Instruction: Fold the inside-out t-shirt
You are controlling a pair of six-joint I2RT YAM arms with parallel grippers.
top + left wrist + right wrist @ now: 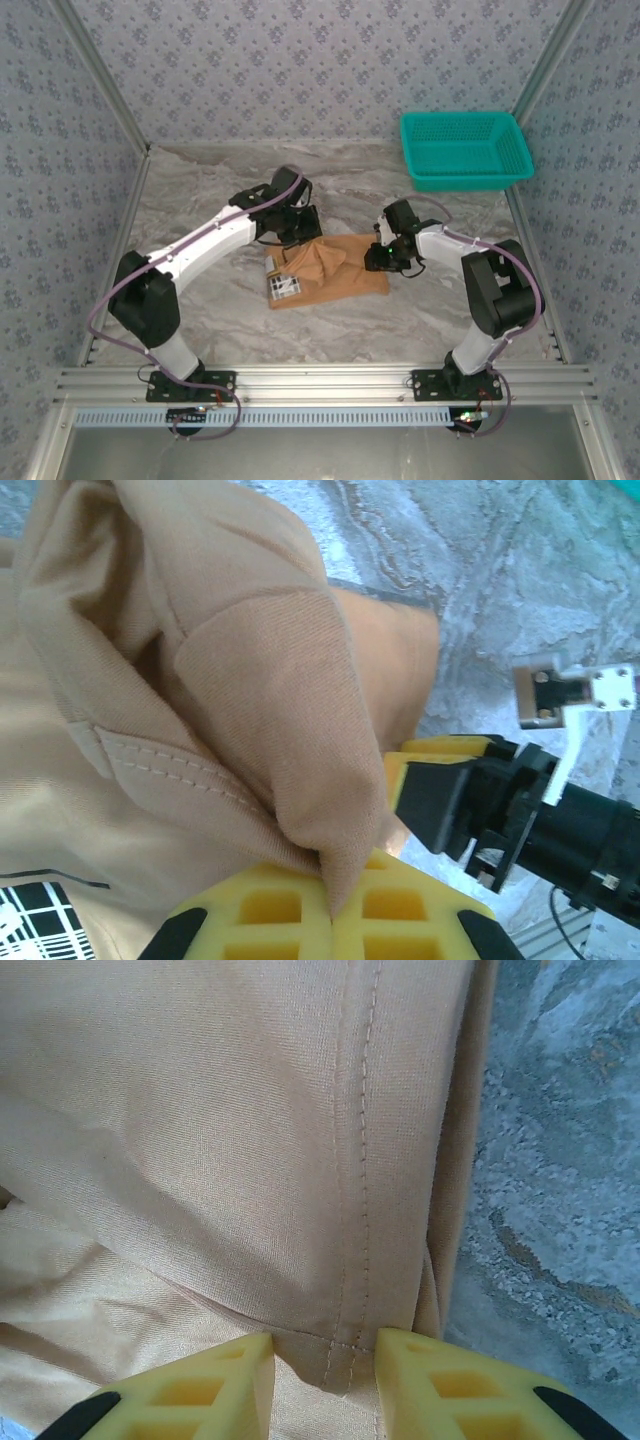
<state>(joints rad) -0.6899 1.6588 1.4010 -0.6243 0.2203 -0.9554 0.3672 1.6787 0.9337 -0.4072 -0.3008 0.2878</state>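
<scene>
The orange-tan t-shirt lies folded in the middle of the marble table, with its white label at the front left. My left gripper is over the shirt's back left part. It is shut on a raised pinch of cloth that pulls up into a ridge. In the left wrist view the jaws meet on the fabric, and the label shows at the lower left. My right gripper sits at the shirt's right edge, open. A stitched hem corner lies between its parted fingers.
A teal mesh basket stands at the back right corner. Patterned walls close the table in on three sides. Bare marble surrounds the shirt. One yellow finger of the right gripper shows close by in the left wrist view.
</scene>
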